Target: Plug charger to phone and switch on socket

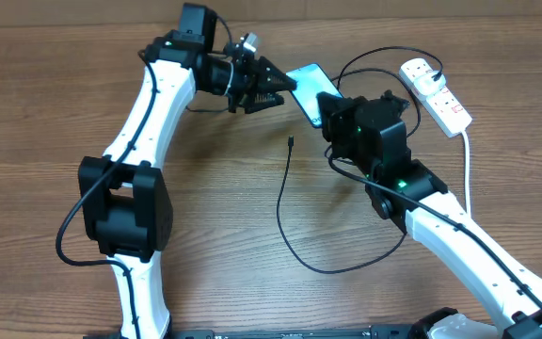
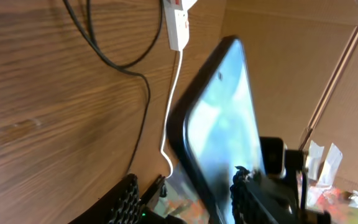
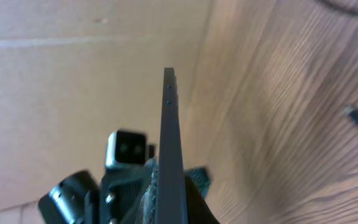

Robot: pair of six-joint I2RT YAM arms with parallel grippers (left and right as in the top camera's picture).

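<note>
The right gripper (image 1: 328,110) is clamping the phone (image 1: 307,80) by its lower end, at about 1 o'clock from the middle of the wooden table (image 1: 215,198). The phone is tilting, its pale blue screen facing the left gripper (image 1: 276,87). In the right wrist view the phone (image 3: 171,124) is showing edge-on, rising from between the fingers (image 3: 151,199) toward a cardboard wall (image 3: 73,62).

The left gripper is hovering at the phone's 9 o'clock side, its jaws standing apart and holding nothing. Its wrist camera is looking at the screen (image 2: 222,124) at a slant.

The charger (image 1: 282,202) is lying loose on the table, its small connector tip (image 1: 291,143) resting at 6 o'clock from the phone, near it but not touching. The cable is curving down toward 6 o'clock, then looping back up under the right arm.

The socket (image 1: 438,94) is sitting at 2 o'clock on the table, a white plug in it, with its white lead (image 1: 467,160) trailing toward 5 o'clock.
</note>
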